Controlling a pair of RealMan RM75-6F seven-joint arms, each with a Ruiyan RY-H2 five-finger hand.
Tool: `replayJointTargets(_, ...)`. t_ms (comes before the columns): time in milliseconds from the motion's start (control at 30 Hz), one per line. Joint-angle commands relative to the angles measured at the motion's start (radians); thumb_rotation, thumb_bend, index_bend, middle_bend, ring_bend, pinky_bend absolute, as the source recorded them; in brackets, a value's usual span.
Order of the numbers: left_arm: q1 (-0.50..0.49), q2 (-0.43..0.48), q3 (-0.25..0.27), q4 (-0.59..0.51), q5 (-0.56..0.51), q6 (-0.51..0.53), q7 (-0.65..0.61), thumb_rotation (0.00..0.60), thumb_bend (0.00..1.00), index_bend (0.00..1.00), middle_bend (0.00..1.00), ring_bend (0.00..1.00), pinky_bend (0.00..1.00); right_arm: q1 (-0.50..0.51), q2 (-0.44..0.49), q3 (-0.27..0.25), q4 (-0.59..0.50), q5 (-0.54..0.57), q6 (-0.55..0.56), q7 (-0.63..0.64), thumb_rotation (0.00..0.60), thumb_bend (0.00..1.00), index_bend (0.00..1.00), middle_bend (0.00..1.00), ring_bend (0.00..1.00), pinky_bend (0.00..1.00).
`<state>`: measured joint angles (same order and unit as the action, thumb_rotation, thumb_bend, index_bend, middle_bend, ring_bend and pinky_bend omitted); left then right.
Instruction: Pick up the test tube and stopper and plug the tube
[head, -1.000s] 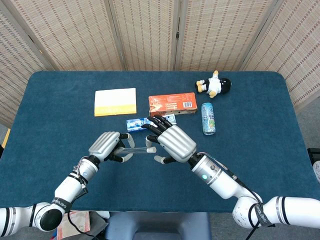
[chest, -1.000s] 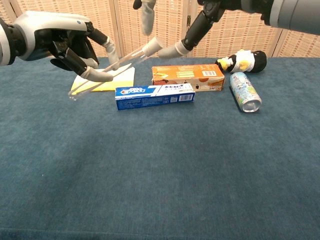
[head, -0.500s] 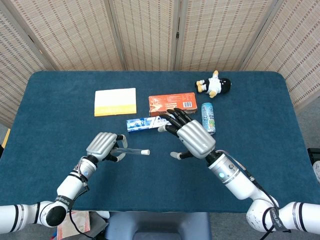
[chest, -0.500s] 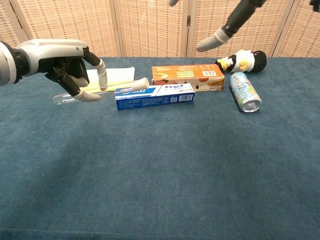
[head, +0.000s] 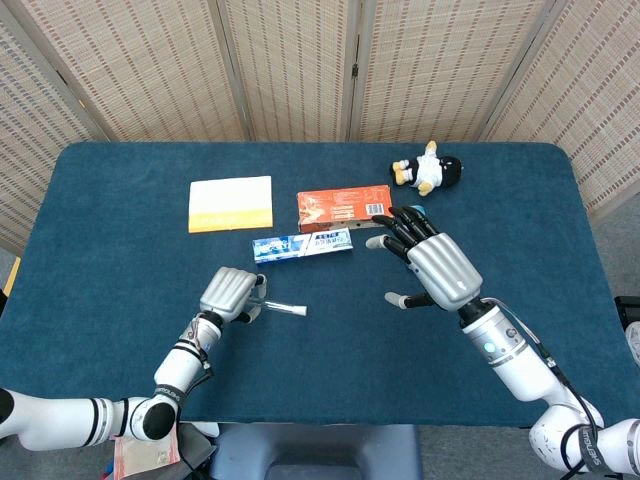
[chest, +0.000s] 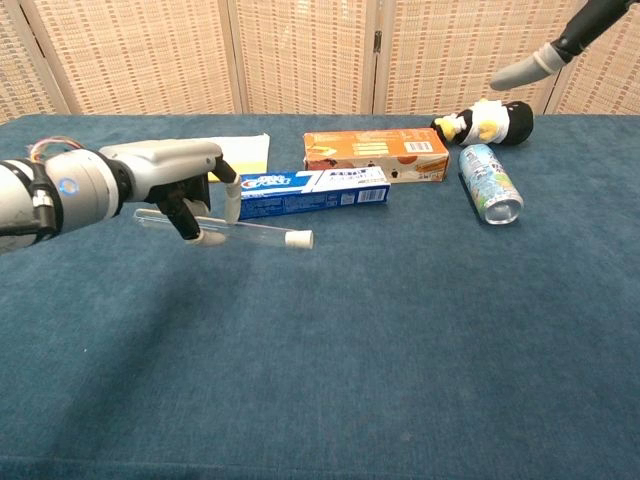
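Fingers of the left hand (chest: 185, 195) pinch the clear glass test tube (chest: 240, 231), its white stopper (chest: 300, 240) already seated in the mouth, low over the blue table (chest: 380, 340). Well to the right, the right hand (head: 435, 265) hovers spread and empty, high above the table.
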<state>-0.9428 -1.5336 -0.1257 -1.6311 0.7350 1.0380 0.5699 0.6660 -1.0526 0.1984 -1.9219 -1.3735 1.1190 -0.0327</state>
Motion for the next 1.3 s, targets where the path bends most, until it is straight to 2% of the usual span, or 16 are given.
replayJointTargets(33, -0.019, -0.046, -0.006, 0.027, -0.039, -0.005, 0.032, 0.6, 0.33, 0.6, 1.0, 1.0, 1.0, -0.008, 0.009, -0.001, 0.006, 0.0, -0.003, 0.02, 0.6, 0.12, 0.26, 0.1, 0.0, 0.0)
replayJointTargets(433, -0.054, -0.136, -0.016, 0.1, -0.101, -0.008, 0.118, 0.6, 0.33, 0.55, 1.0, 1.0, 1.0, -0.036, 0.025, -0.004, 0.013, -0.002, -0.002, 0.051, 0.6, 0.12, 0.24, 0.1, 0.0, 0.0)
replayJointTargets(700, -0.059, -0.151, -0.017, 0.107, -0.136, -0.01, 0.155, 0.6, 0.33, 0.39, 1.0, 1.0, 1.0, -0.043, 0.025, 0.002, 0.022, 0.003, -0.007, 0.06, 0.6, 0.12, 0.23, 0.1, 0.0, 0.0)
replayJointTargets(833, -0.049, -0.136, -0.014, 0.078, -0.136, -0.002, 0.157, 0.6, 0.33, 0.36, 1.0, 1.0, 1.0, -0.045, 0.024, 0.007, 0.026, 0.002, -0.006, 0.067, 0.6, 0.12, 0.23, 0.1, 0.0, 0.0)
replayJointTargets(967, -0.006, -0.063, 0.006, -0.019, -0.063, 0.045, 0.123, 0.6, 0.33, 0.33, 1.0, 1.0, 1.0, -0.061, 0.053, 0.0, 0.03, -0.002, -0.003, 0.058, 0.6, 0.12, 0.22, 0.1, 0.0, 0.0)
replayJointTargets(1067, 0.072, 0.039, 0.03, -0.128, 0.036, 0.115, 0.039, 0.6, 0.33, 0.32, 0.99, 0.99, 1.0, -0.094, 0.098, -0.016, 0.034, 0.002, 0.007, 0.07, 0.6, 0.12, 0.22, 0.1, 0.0, 0.0)
replayJointTargets(1133, 0.119, 0.103, 0.046, -0.17, 0.084, 0.151, -0.01, 0.6, 0.33, 0.32, 0.96, 0.97, 1.0, -0.116, 0.123, -0.032, 0.04, 0.003, 0.008, 0.078, 0.6, 0.17, 0.22, 0.11, 0.0, 0.0)
replayJointTargets(1167, 0.15, 0.143, 0.054, -0.189, 0.115, 0.175, -0.046, 0.6, 0.33, 0.32, 0.94, 0.95, 1.0, -0.132, 0.134, -0.044, 0.046, 0.001, 0.011, 0.09, 0.6, 0.2, 0.22, 0.12, 0.0, 0.02)
replayJointTargets(1300, 0.259, 0.256, 0.082, -0.202, 0.224, 0.267, -0.17, 0.6, 0.33, 0.34, 0.82, 0.81, 0.98, -0.191, 0.157, -0.092, 0.086, -0.033, 0.032, 0.135, 0.6, 0.32, 0.22, 0.16, 0.03, 0.21)
